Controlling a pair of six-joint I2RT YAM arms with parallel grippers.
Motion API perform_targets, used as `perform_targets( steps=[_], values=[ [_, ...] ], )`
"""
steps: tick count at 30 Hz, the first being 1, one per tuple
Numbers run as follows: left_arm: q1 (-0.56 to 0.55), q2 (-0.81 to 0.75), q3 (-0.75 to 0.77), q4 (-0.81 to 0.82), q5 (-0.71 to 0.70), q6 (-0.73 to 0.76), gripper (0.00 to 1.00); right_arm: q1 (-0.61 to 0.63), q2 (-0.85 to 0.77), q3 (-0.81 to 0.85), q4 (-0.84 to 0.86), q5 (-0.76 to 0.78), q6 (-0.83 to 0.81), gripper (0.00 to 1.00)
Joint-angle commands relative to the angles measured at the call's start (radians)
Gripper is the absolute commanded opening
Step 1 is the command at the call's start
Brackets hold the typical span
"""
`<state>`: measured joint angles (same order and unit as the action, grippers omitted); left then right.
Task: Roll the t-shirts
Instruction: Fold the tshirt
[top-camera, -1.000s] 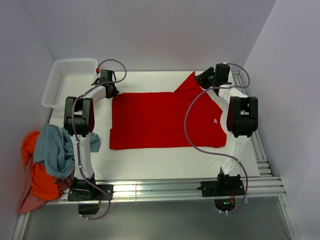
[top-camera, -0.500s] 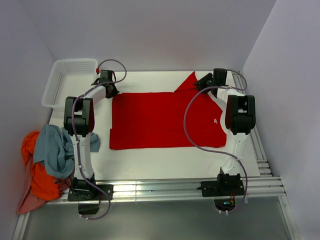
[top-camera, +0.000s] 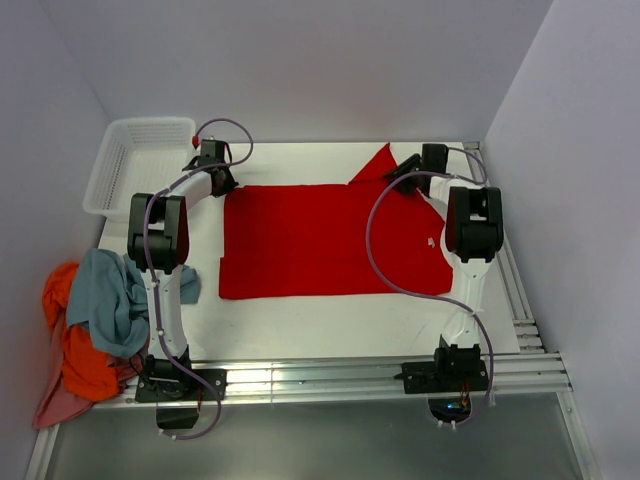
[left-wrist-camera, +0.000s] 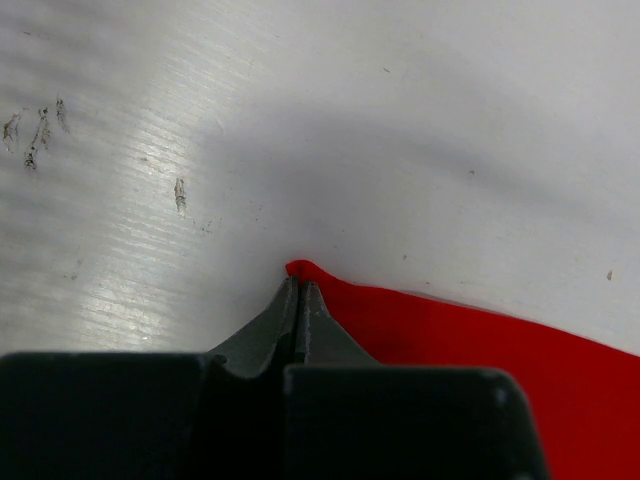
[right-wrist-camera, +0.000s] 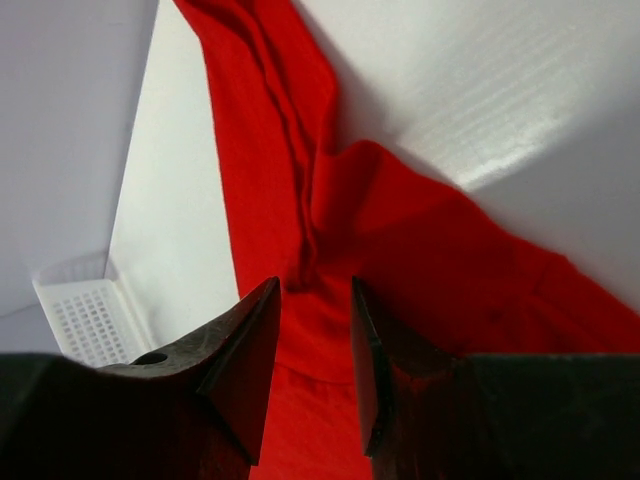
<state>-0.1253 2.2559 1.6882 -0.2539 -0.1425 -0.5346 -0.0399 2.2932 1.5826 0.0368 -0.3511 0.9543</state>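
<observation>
Pinching the red t-shirt's (top-camera: 320, 240) corner, left end effector (left-wrist-camera: 298, 290) is clamped closed; right end effector (right-wrist-camera: 313, 285) hovers open above its sleeve.

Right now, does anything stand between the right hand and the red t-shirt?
Nothing visible does. The open right hand hovers over the far sleeve of the red t-shirt, with only cloth beneath it.

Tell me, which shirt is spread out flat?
The red t-shirt: it alone lies smoothed out flat. The grey-blue shirt, orange shirt and pale pink shirt lie crumpled together in a heap on the left.
</observation>
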Motion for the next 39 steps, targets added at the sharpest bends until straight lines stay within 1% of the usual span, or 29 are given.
perform_targets(
  steps=[1,3,5,6,7,9,13,22,26,28,29,30,31,32,33,37,39],
  values=[
    [-0.005,-0.015,-0.021,-0.039,0.047,0.015,0.00,-0.006,0.009,0.069,0.009,0.006,0.009,0.41],
    [-0.005,-0.015,-0.021,-0.039,0.049,0.016,0.00,-0.006,0.018,0.085,0.002,0.008,0.014,0.41],
    [-0.005,-0.013,-0.019,-0.041,0.050,0.015,0.00,-0.006,0.025,0.097,0.000,0.006,0.017,0.39],
    [-0.005,-0.012,-0.016,-0.041,0.050,0.015,0.00,-0.006,0.031,0.100,-0.002,0.008,0.018,0.38],
    [-0.005,-0.010,-0.016,-0.041,0.050,0.016,0.00,-0.006,0.034,0.105,-0.002,0.006,0.021,0.31],
    [-0.005,-0.012,-0.015,-0.042,0.050,0.016,0.00,-0.006,0.043,0.122,-0.009,0.001,0.023,0.28],
    [-0.004,-0.012,-0.015,-0.044,0.052,0.016,0.00,-0.005,0.055,0.137,-0.020,-0.002,0.023,0.32],
    [-0.005,-0.012,-0.016,-0.042,0.052,0.016,0.00,0.003,0.051,0.151,-0.054,0.001,-0.003,0.37],
    [-0.005,-0.013,-0.018,-0.042,0.052,0.016,0.00,0.003,0.058,0.152,-0.057,-0.005,0.004,0.37],
    [-0.005,-0.013,-0.019,-0.041,0.052,0.016,0.00,0.005,0.063,0.157,-0.058,-0.006,0.008,0.35],
    [-0.005,-0.013,-0.019,-0.041,0.052,0.018,0.00,0.006,0.072,0.172,-0.058,-0.008,0.015,0.27],
    [-0.005,-0.013,-0.019,-0.041,0.052,0.018,0.00,0.006,0.072,0.172,-0.058,-0.008,0.015,0.27],
    [-0.005,-0.013,-0.019,-0.039,0.053,0.018,0.00,0.006,0.080,0.180,-0.060,-0.008,0.015,0.21],
    [-0.005,-0.015,-0.019,-0.041,0.052,0.018,0.00,0.006,0.083,0.197,-0.067,-0.009,0.018,0.17],
    [-0.005,-0.013,-0.018,-0.041,0.052,0.018,0.00,0.006,0.087,0.206,-0.071,-0.009,0.018,0.09],
    [-0.005,-0.013,-0.015,-0.042,0.049,0.019,0.00,0.008,0.078,0.260,-0.097,-0.003,-0.009,0.00],
    [-0.005,-0.015,-0.012,-0.045,0.041,0.021,0.00,0.012,0.054,0.277,-0.127,0.023,-0.048,0.00]
  ],
)
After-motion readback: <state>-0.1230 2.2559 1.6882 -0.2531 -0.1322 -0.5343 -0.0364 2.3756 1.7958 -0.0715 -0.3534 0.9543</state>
